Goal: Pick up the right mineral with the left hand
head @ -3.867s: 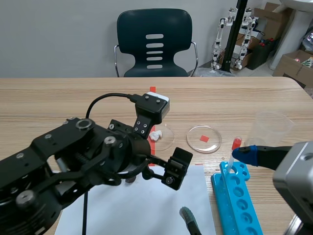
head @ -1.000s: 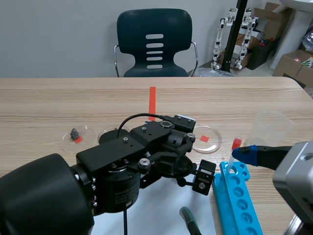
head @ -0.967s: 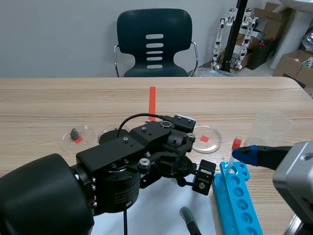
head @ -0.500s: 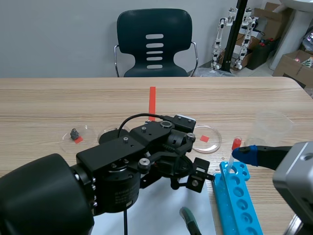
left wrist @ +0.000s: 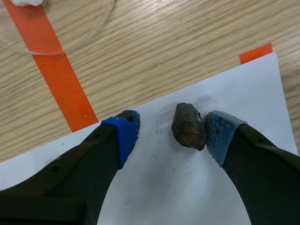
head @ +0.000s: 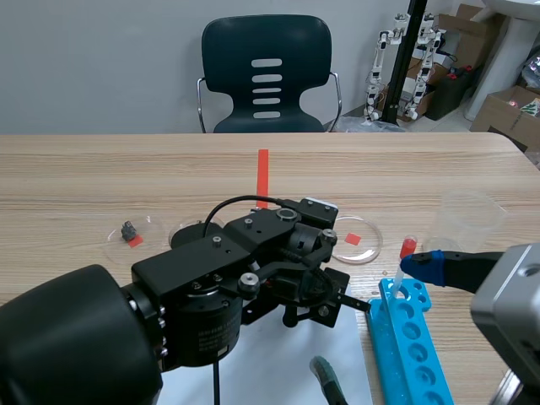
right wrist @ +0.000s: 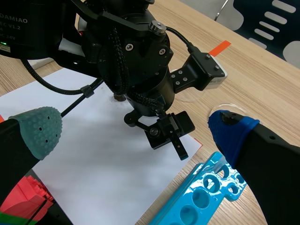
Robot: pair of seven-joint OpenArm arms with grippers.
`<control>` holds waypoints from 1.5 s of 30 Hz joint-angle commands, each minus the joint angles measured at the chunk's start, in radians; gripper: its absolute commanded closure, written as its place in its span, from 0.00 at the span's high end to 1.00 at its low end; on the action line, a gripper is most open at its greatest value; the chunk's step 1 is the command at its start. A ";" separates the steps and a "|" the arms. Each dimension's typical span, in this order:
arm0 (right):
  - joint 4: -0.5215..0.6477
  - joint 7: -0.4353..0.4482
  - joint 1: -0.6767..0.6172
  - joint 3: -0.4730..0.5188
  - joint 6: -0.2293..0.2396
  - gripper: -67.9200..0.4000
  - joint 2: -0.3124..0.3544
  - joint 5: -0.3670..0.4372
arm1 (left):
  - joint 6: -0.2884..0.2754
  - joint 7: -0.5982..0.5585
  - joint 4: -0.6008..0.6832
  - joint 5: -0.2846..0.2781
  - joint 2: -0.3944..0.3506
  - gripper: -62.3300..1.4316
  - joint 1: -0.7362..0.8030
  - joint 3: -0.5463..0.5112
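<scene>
Step in hand: the grasp itself, approx halfway thru the task. My left arm is low over the white paper on the table, w/ my left gripper spread around the right mineral. Nothing is clamped yet. The dark lumpy rock lies on the paper between my fingers, touching the grey-blue pad on one side, w/ a plain gap to the blue pad on the other.

Next move, as I judge it: close till both pads bear on the rock, then lift straight up. It sits off-centre, so the far pad will prob shove it sideways before it seats. Slow squeeze then, since the shape is irregular & may twist.

My right gripper hangs spread wide w/ nothing in it, near the rack.

Count, big to small:
- 1 table, 1 chair, 2 arms, 1 paper sheet
- 1 blue tube rack, 1 clear beaker
- 3 petri dishes in scene view, plus a dish rim ahead of my left fingers; can't tell if it's a 4th
- 1 red-capped tube
- 4 mineral pieces seen: the one at my pads, another dark one on the paper partly behind my left arm, a small dark one in the leftmost dish, and a white bit in the dish ahead
</scene>
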 commanded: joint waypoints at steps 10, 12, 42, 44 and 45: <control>0.020 0.015 0.001 0.006 0.000 1.00 -0.003 0.007 | 0.002 0.019 0.012 0.001 0.021 0.25 -0.011 -0.005; 0.020 0.015 0.001 0.006 0.000 1.00 -0.003 0.007 | 0.002 0.019 0.012 0.001 0.021 0.21 -0.011 -0.005; 0.020 0.015 0.001 0.006 0.000 1.00 -0.003 0.007 | -0.188 -0.274 0.386 -0.029 -0.320 0.18 0.089 -0.051; 0.020 0.015 0.001 0.006 0.000 1.00 -0.003 0.007 | -0.229 -0.330 0.452 -0.037 -0.374 0.18 0.133 -0.071; 0.020 0.015 0.001 0.006 0.000 1.00 -0.003 0.007 | -0.241 -0.358 0.484 -0.037 -0.400 0.18 0.156 -0.082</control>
